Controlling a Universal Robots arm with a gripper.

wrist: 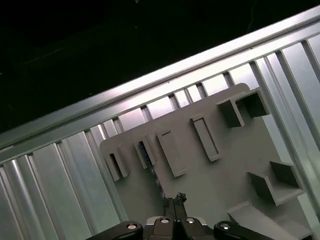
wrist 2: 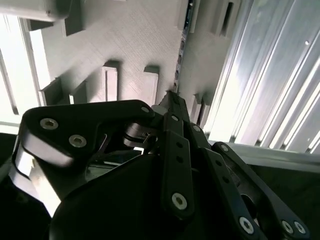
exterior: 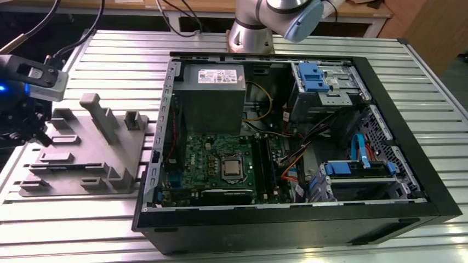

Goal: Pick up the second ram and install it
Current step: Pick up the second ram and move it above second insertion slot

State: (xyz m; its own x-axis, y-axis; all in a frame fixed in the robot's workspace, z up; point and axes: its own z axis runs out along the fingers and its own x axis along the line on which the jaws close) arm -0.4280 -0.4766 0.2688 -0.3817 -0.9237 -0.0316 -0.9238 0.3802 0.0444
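Ribbed aluminium tabletop [exterior: 109, 44] carries an open black computer tower case [exterior: 409, 109] lying on its side. A large square green motherboard [exterior: 212, 159] is exposed inside it. Just beside the case, towards the exterior view's left, sits a grey moulded plastic tray [exterior: 124, 159].

The robot arm's black linkage gripper [exterior: 22, 123] hangs low at the tray's far side, well apart from the case. In both wrist views the gripper [wrist: 175, 200] [wrist 2: 172, 100] points down at the tray with its fingertips drawn together.

The second ram, a long thin dark blue-green circuit strip [wrist: 146, 152] [wrist 2: 182, 45], stands on edge in the tray's slots. It shows as little more than a narrow line running from one slot towards the fingertips. Its near end lies at or just beside the tips, but they do not pinch that end.

The work appears to be at the pick-up step, since the strip is seated in the tray and nothing is being carried towards the motherboard. A lift from here would likely call for a firm hold across the strip's thin faces and a straight pull out of the slots, because any tilt could jam the strip against the tray's walls. Installation would then demand careful alignment with a narrow slot on the board inside the crowded case.
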